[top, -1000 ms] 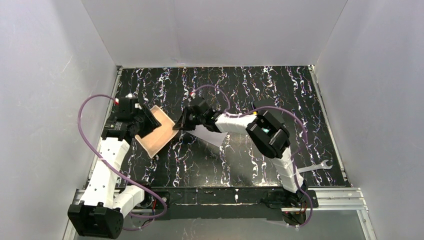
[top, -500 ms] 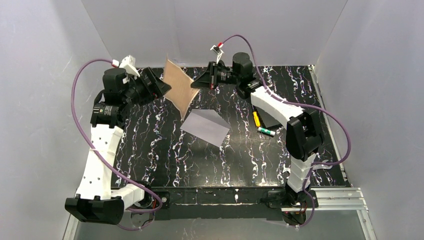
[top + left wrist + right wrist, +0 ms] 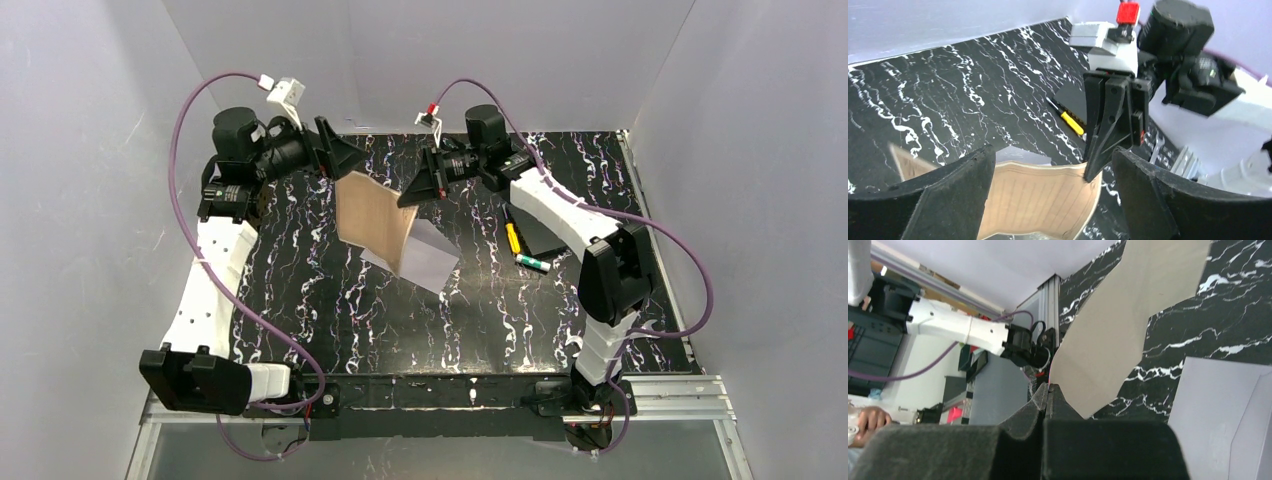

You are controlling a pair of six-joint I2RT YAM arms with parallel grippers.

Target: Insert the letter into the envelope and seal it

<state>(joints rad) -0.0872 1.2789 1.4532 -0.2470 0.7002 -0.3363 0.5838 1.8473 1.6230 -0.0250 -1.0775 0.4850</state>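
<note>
Tan paper, the letter (image 3: 375,220), hangs in the air over the middle of the bench (image 3: 300,330), a bit toward the far edge. Only the right hand (image 3: 406,199) has it, pinched tight on one top corner. The left hand (image 3: 350,157) is wide open near the other top corner and grips nothing. The envelope (image 3: 435,258) lies flat under the letter. One small pinch may not be enough: the sheet could swing, twist or slip out and drop. It looks bendy, so a hard push could crumple it. The envelope is loose, so it might slide away when the letter pokes it.
</note>
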